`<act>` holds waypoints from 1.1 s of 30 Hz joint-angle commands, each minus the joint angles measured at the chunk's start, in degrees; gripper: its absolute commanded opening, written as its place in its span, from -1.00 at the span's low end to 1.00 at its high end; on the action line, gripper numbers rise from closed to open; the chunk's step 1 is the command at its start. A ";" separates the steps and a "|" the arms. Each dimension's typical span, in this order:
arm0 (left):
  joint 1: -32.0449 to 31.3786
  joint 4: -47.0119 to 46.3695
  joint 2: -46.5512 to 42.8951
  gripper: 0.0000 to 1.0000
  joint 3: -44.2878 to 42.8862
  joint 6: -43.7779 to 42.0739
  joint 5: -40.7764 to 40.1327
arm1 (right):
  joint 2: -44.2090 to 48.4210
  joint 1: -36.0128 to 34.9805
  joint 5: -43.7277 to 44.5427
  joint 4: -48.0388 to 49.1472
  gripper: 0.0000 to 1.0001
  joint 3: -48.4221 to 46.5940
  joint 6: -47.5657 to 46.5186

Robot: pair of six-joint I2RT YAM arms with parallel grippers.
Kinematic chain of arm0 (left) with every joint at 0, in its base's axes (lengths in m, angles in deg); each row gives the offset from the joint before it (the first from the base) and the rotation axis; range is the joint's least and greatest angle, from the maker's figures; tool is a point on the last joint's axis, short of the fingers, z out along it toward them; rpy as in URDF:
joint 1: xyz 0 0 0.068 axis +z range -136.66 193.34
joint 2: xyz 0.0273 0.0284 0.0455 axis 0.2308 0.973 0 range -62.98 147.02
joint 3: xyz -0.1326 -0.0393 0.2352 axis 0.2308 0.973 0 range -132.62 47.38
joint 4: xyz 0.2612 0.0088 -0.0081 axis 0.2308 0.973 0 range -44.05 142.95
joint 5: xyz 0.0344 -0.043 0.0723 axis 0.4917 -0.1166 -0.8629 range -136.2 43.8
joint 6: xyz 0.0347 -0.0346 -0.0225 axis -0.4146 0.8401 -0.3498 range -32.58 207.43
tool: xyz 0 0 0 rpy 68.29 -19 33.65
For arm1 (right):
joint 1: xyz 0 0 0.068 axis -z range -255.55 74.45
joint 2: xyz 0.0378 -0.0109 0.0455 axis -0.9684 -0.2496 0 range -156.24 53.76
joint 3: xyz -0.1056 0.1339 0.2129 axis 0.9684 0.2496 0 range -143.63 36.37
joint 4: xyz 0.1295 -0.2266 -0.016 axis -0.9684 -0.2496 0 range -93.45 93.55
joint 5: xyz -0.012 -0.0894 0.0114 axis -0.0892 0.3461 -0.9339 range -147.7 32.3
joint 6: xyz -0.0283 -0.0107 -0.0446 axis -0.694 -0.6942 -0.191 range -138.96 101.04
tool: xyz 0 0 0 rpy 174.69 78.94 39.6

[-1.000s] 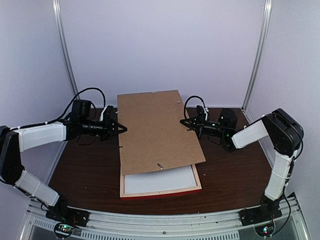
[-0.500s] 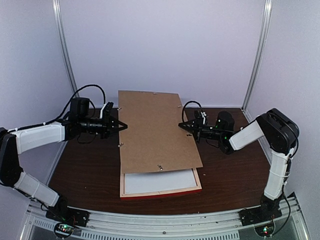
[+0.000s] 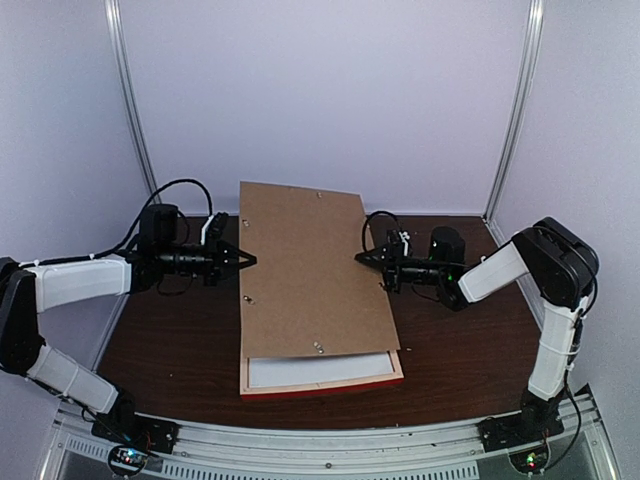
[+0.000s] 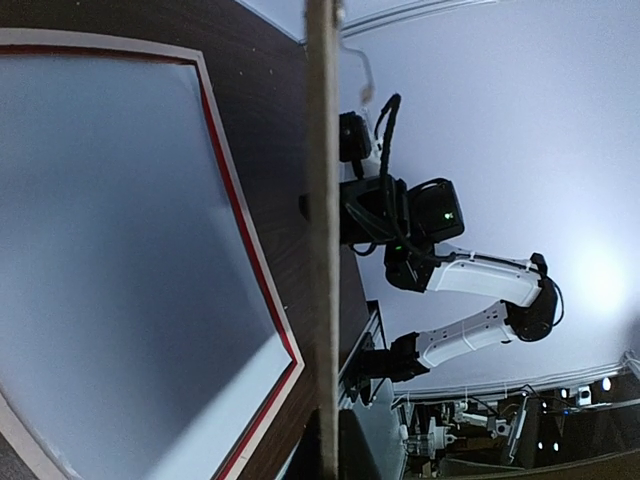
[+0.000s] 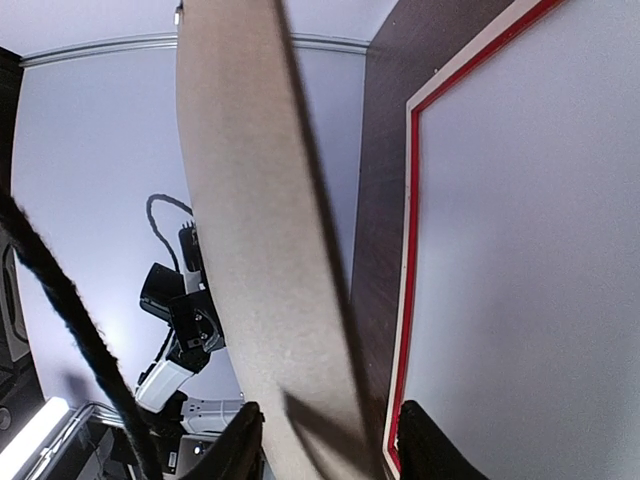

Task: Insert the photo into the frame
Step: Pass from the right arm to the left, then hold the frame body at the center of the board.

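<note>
While holding board [image 3: 310,270] tilted above frame [image 3: 325,383] lying back-up on worktop [image 3: 460,350]: noted left gripper [image 3: 248,259] clamped on board's left edge, right gripper [image 3: 362,258] apart astride right edge. Photo not seen. Close right before lowering; square board to recess, ease down level.

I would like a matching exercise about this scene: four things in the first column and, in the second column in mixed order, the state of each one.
Column 1:
1. backing board
2. frame
3. left gripper
4. right gripper

Column 2:
A. lies flat on the table
B. open, one finger on each side of the board's edge
C. brown, tilted, far edge raised
D. shut on the board's edge

Pairs: 1-C; 2-A; 3-D; 4-B
</note>
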 commanded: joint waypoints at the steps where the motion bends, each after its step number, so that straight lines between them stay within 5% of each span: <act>1: 1.03 -7.27 -1.32 -1.00 2.11 2.74 0.55 | 3.73 0.50 -0.02 -3.28 -0.05 0.69 -3.86; 8: 2.37 -12.83 -0.81 -1.00 4.92 6.10 1.51 | 7.01 2.26 0.04 -9.77 0.16 1.84 -8.33; 18: 3.17 -21.96 1.40 -1.00 7.87 11.30 3.44 | 12.14 4.59 0.73 -21.45 0.18 1.94 -16.79; 27: 3.55 -19.41 1.92 -1.00 9.39 8.35 3.13 | 23.76 3.49 11.37 -64.48 0.21 -7.05 -45.21; 33: 3.55 -15.58 0.73 -1.00 10.24 6.16 2.17 | 25.35 0.63 17.91 -78.40 0.29 -12.15 -55.45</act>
